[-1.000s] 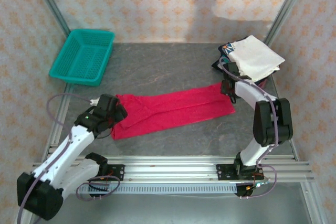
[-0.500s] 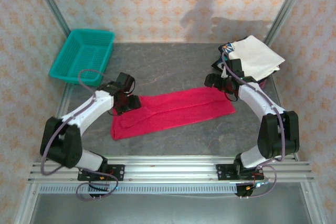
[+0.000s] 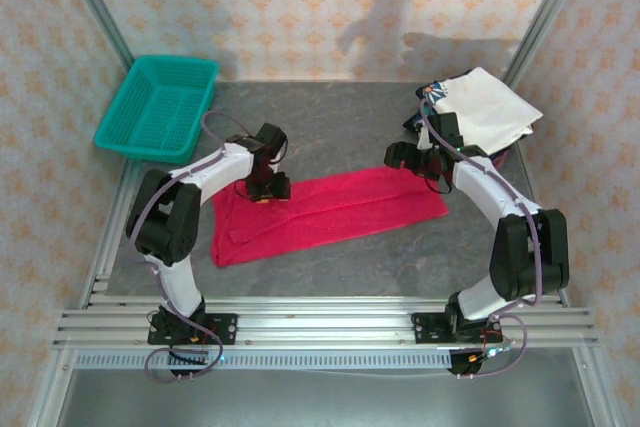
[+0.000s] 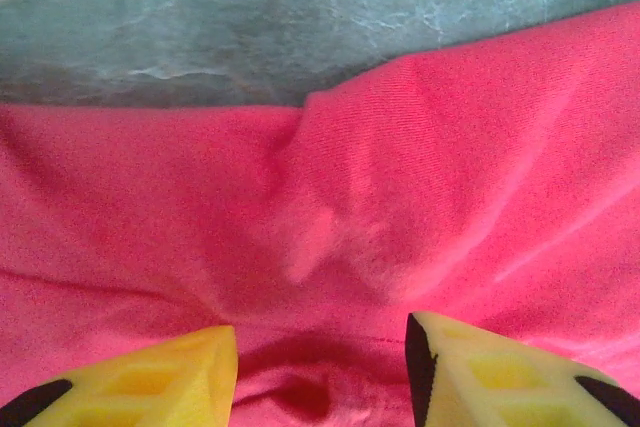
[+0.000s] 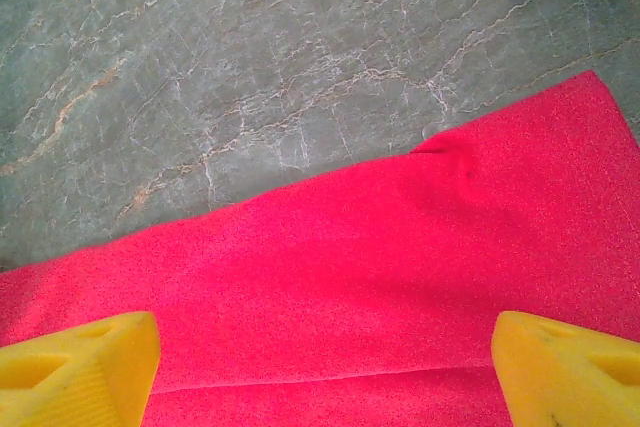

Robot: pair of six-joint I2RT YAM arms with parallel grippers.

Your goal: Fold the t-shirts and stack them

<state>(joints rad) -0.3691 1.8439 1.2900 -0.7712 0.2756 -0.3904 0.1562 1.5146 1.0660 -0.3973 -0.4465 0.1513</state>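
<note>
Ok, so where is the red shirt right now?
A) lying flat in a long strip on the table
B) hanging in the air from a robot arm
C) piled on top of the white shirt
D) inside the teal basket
A: the red t-shirt lies flat in a long strip on the table, apart from the teal basket and from the white t-shirt in the far right corner.
</note>
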